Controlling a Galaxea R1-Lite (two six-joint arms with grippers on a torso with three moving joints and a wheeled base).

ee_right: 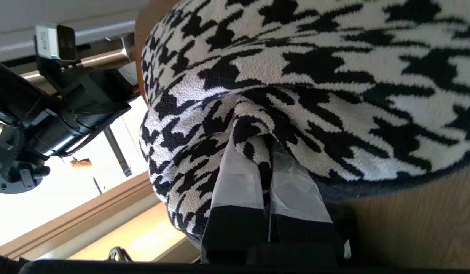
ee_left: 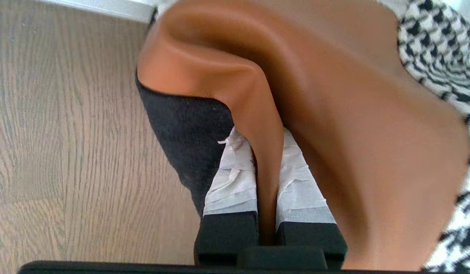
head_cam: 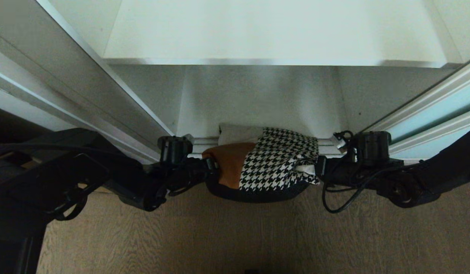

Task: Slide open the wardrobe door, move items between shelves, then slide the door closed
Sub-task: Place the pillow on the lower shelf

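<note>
Wood-grain floor (head_cam: pixel 219 236), matte brown planks, is filling the near part of the head view. Above it the cushion (head_cam: pixel 263 167) is hanging between both arms at the wardrobe's open front, over the floor and just before the bottom rail. Square shape is bulging and sagging in the middle; smooth tan-brown leather panel on the robot's left, coarse woven black-and-white houndstooth on the right, pale grey patch at the back edge, fuzzy black backing underneath.

Left tool (ee_left: pixel 266 213) is pinching narrow on a raised fold of the leather; its fingers (ee_left: pixel 231 186) are wrapped in wrinkled white tape over black blocks. Right tool (ee_right: pixel 267 190) is clamping narrow on a puckered ridge of houndstooth, same taped fingers (ee_right: pixel 236 182).

White shelf (head_cam: pixel 273 34), flat smooth board, is spanning the interior higher up, bare. Sliding wardrobe door (head_cam: pixel 432 121), frosted aqua glass in a slim pale frame, is standing at the right edge. Ribbed white-grey frame (head_cam: pixel 67 87) is running diagonally on the left.
</note>
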